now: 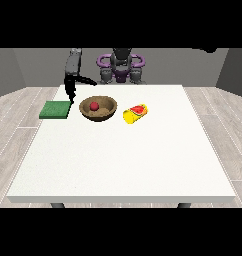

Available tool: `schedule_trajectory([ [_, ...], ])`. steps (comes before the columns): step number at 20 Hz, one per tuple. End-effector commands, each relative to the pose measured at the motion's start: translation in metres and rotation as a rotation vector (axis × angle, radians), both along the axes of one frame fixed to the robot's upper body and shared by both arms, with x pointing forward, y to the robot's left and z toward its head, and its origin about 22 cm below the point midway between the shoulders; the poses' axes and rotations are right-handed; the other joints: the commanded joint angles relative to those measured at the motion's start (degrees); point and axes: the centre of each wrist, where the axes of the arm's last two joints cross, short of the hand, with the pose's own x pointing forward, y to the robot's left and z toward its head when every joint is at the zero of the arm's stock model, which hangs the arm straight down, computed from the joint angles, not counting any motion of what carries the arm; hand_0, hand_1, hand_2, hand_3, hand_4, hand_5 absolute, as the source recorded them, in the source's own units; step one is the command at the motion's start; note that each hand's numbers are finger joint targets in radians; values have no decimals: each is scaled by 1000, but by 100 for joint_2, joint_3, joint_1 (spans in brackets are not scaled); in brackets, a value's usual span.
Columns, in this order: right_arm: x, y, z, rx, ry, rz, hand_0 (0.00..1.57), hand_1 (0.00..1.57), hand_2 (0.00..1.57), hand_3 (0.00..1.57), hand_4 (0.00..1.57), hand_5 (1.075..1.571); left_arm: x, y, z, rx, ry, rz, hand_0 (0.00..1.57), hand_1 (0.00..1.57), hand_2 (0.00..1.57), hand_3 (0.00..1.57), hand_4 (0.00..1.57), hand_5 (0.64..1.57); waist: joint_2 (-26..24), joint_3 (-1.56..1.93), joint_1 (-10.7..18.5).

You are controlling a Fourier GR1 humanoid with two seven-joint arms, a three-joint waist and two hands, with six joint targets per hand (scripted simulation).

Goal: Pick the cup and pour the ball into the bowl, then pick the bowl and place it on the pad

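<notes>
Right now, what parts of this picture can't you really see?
- Hand at the view's left, front view: too small and dark to tell how its fingers lie.
- The other hand: only a dark bit of it shows at the top edge, right of the middle.
- Cup: lies on its side by the bowl; its inside cannot be made out.
- Ball: sits in the bowl; its underside is hidden.
- Table legs: cut off by the picture's bottom edge.

Scene evenly and brightly lit; the white table [123, 160] is rendered without glare. No shadows are seen under the bowl [98, 108] or just beside the cup [135, 114] on the table. Walls behind the table are dimmer grey. No edge distortion is noted.
</notes>
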Motion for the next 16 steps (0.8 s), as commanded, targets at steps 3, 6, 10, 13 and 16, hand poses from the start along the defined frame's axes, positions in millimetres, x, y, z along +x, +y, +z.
schedule_trajectory([
  [3, -4, 10, -27, 23, 28, -5, 0, 0, 0, 0, 0, 1571, -10, 20, -9, -23, 1, 8, 0, 0, 0, 0, 198, 1561, 11, 9, -131],
  [6, 8, 2, -5, 3, 2, 20, 0, 0, 0, 0, 0, 1570, -17, 49, 31, -30, -29, 20, 0, 0, 0, 0, 181, 1563, 153, 8, -257],
  [10, -2, -21, -31, 40, 6, -15, 0, 0, 0, 0, 0, 1571, -24, 51, 35, -39, -47, -20, 0, 0, 0, 0, 135, 1563, 291, 11, 26],
  [13, -3, -20, -36, 62, -21, -1, 0, 0, 0, 0, 0, 1571, -31, 64, 40, -41, -98, -17, 0, 0, 0, 0, 138, 1566, 556, 10, 30],
  [16, 4, -28, -32, 95, -27, -42, 0, 0, 0, 0, 0, 1570, -30, 47, 54, -37, -109, -29, 0, 0, 0, 0, 112, 1567, 694, 12, 62],
])
